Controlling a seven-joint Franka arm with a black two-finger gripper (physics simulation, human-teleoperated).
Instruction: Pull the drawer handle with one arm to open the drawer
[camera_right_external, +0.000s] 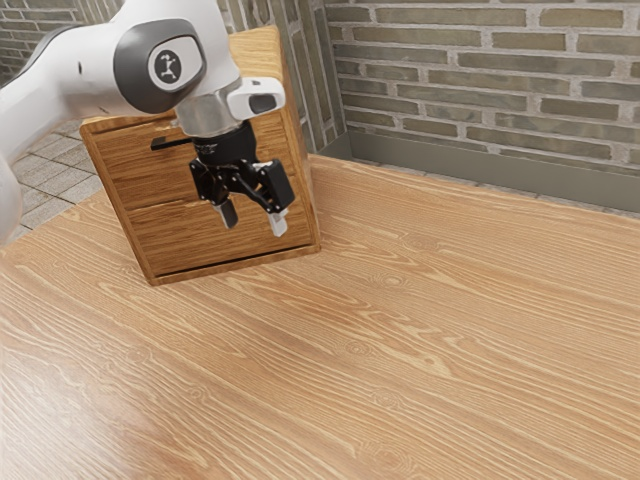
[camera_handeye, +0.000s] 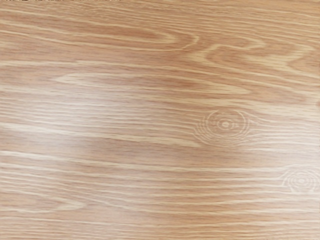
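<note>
A grey brick wall (camera_right_external: 480, 80) runs behind the table (camera_right_external: 420, 340), which is smooth, glossy wood with wavy grain and ring knots. In the upper left of the frame stands a boxy wooden cabinet (camera_right_external: 180, 245). The gripper (camera_right_external: 253, 218) hangs before its front, fingers spread wide and holding nothing. The thin black drawer handle (camera_right_external: 168, 144) lies up and left of the fingers, apart from them.
</note>
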